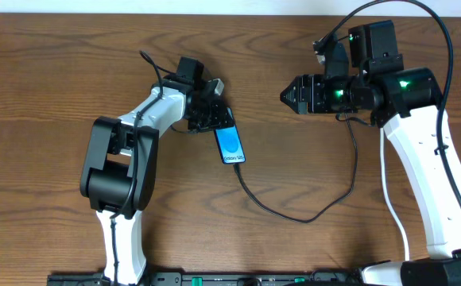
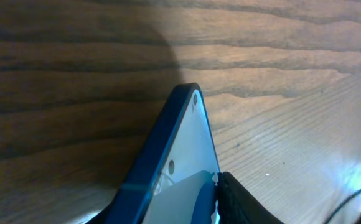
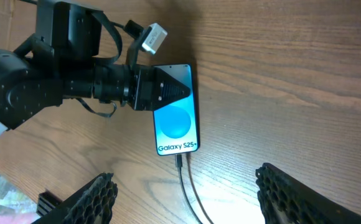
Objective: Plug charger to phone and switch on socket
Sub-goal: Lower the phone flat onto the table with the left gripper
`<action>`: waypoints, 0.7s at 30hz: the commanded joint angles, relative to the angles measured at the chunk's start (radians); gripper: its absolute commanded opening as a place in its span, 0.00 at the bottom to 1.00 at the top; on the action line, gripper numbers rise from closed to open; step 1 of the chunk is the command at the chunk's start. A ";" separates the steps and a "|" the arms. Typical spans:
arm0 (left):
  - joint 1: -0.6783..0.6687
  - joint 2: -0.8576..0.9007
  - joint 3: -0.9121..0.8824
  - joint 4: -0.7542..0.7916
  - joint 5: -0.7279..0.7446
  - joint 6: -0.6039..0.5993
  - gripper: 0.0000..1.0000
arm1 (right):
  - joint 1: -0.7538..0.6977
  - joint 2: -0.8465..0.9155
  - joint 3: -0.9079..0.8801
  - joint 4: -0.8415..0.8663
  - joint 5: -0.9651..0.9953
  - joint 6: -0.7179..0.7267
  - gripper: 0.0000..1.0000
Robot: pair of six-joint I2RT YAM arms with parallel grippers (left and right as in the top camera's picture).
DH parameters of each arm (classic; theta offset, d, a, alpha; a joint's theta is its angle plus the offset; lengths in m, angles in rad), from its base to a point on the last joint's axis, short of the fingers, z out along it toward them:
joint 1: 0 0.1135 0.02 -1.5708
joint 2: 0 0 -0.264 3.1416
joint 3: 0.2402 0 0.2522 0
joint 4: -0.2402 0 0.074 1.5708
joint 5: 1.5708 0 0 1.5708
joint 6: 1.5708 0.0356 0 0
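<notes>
The phone (image 1: 230, 145) lies on the wooden table, its blue screen up with "Galaxy" text at the near end. My left gripper (image 1: 211, 117) is partly open at the phone's far end; it also shows in the right wrist view (image 3: 162, 87). In the left wrist view the phone (image 2: 187, 143) shows at the bottom centre, beside a dark finger. The charger cable (image 1: 294, 218) runs from the phone's near end in a loop back under my right arm. Its connector tip (image 3: 178, 160) sits at the phone's (image 3: 176, 121) bottom edge. My right gripper (image 1: 288, 97) is open and empty, above and to the right of the phone. The socket is hidden.
A small white plug-like part (image 3: 154, 37) hangs on a black lead by my left wrist. My right arm's own black cables arc over the table's far right (image 1: 445, 48). The table's front edge holds a black rail (image 1: 215, 280).
</notes>
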 commanded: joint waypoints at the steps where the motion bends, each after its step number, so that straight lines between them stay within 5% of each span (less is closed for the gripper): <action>1: 0.001 -0.005 0.011 -0.016 -0.129 0.013 0.39 | 0.007 -0.003 0.010 -0.005 0.005 -0.018 0.72; 21: 0.001 -0.005 0.011 -0.042 -0.250 0.013 0.49 | 0.007 -0.003 0.010 -0.012 0.005 -0.023 0.72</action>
